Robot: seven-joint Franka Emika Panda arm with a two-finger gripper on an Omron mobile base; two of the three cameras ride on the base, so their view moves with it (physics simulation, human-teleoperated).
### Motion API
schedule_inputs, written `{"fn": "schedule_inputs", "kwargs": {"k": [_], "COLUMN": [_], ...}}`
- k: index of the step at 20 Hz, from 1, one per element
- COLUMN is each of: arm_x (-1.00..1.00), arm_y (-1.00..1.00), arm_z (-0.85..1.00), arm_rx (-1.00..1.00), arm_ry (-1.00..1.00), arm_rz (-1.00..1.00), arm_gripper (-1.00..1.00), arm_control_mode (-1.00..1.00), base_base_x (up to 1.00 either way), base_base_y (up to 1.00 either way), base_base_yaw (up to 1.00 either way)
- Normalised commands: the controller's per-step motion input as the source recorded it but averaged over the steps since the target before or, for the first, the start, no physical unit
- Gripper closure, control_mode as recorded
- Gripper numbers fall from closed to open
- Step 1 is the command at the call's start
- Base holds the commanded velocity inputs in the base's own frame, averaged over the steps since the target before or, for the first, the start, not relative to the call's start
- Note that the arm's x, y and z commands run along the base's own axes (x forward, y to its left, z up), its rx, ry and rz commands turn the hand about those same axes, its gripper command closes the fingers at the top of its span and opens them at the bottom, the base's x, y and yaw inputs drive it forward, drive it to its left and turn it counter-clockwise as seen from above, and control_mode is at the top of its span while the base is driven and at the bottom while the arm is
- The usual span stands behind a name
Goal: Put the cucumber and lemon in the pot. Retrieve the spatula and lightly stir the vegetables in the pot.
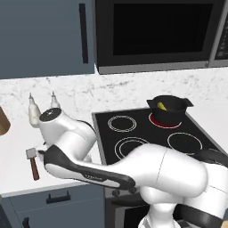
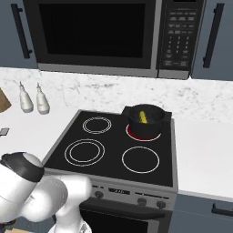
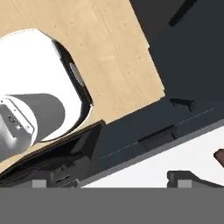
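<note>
Reaching for the short spatula (image 1: 32,163) with its reddish-brown wooden handle and light grey square head, which lies on the white counter (image 1: 15,151) at the left edge of the left base view, calls in my judgement for bringing the hand down square over the handle so both fingers straddle it before closing. The two-finger gripper (image 3: 107,178) stands fully open with nothing between its tips, low in the hand view beside the counter's edge. The small round black pot (image 2: 145,119) sits on the red-glowing rear burner (image 2: 143,133) right of centre, with something yellow-green, likely the cucumber (image 2: 143,116), inside; no brand or readable writing shows anywhere.
</note>
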Motion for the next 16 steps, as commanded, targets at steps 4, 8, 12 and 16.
{"fn": "schedule_inputs", "kwargs": {"k": [4, 8, 12, 16], "arm_x": [0.0, 0.03, 0.25, 0.61], "arm_y": [0.39, 0.31, 0.26, 0.17], "arm_z": [-0.3, -0.17, -0.18, -0.07], "arm_rx": [-0.07, -0.05, -0.01, 0.0], "arm_ry": [-0.29, -0.42, -0.32, -0.04], "arm_rz": [0.67, 0.49, 0.29, 0.12], "arm_gripper": [-1.0, -1.0, -1.0, -1.0], "arm_control_mode": [-1.0, -1.0, -1.0, -1.0], "base_base_x": [0.0, 0.0, 0.0, 0.0], "base_base_y": [0.0, 0.0, 0.0, 0.0], "base_base_yaw": [0.0, 0.0, 0.0, 0.0]}}
